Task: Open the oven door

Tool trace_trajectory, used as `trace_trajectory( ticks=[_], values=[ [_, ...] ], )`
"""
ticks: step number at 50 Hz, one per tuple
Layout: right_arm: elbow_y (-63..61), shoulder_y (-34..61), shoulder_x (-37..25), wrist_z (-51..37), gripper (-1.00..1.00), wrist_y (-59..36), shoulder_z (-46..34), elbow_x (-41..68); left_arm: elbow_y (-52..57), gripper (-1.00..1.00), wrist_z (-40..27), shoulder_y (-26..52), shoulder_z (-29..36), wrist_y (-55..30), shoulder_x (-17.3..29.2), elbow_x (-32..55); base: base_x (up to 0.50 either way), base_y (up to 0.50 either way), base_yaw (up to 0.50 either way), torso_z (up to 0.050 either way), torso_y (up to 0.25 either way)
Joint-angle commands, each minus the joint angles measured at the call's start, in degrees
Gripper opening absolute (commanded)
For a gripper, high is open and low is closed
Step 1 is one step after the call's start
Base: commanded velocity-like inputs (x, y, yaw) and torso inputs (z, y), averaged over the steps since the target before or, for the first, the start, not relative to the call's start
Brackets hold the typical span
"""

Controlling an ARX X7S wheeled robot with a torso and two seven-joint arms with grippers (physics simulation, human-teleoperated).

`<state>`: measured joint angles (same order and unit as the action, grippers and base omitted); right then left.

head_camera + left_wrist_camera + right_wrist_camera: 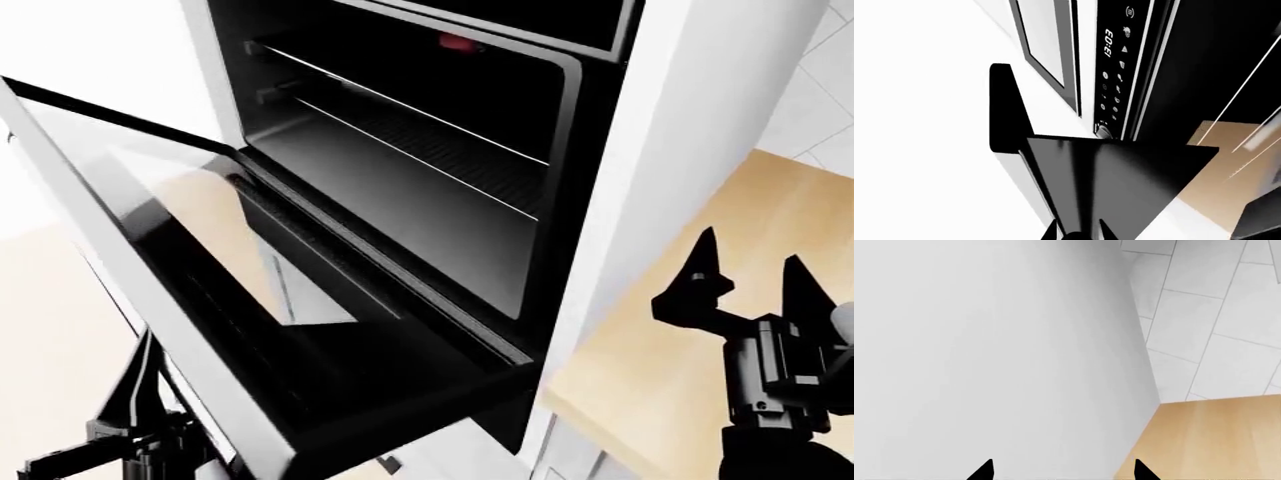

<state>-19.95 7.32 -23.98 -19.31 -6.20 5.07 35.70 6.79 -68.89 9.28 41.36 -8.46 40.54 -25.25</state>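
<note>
The oven door (pixel 174 230) hangs swung down and open, its glass window tilted toward me, and the black oven cavity (pixel 400 150) with its racks lies exposed. My left gripper (pixel 134 420) sits under the door's front edge at the lower left. In the left wrist view its fingertips (pixel 1044 232) stand close together around a dark rounded bar at the door's (pixel 1121 170) edge; the handle is otherwise hidden. My right gripper (pixel 751 250) hangs open to the right of the oven, holding nothing, facing the white cabinet side (pixel 987 340).
A control panel (pixel 1111 65) with a lit display runs above the oven opening. The white cabinet column (pixel 694 150) frames the oven. A wooden countertop and a tiled wall (pixel 1214 305) lie to the right.
</note>
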Motion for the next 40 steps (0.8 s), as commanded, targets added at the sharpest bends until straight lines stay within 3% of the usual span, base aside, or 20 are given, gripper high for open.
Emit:
trace_trajectory(
  ticks=[1, 22, 40],
  values=[
    [0.28, -0.16, -0.1, 0.01, 1.0, -0.01, -0.11, 0.16, -4.47, -1.0, -8.84, -2.29, 0.36, 5.68, -2.15, -2.74, 0.0, 0.0, 0.0, 0.0, 0.0],
    [0.24, -0.02, -0.32, -0.29, 1.0, -0.38, -0.28, 0.64, -24.29, -1.0, -14.17, 0.3, 1.92, 18.7, -6.63, 0.85, 0.0, 0.0, 0.0, 0.0, 0.0],
    [1.43, 0.4, -0.02, -0.38, 1.0, -0.17, -0.91, 0.14, -56.41, -1.0, -19.36, 8.04, 4.64, 37.41, -15.48, 1.56, 0.0, 0.0, 0.0, 0.0, 0.0]
  ],
)
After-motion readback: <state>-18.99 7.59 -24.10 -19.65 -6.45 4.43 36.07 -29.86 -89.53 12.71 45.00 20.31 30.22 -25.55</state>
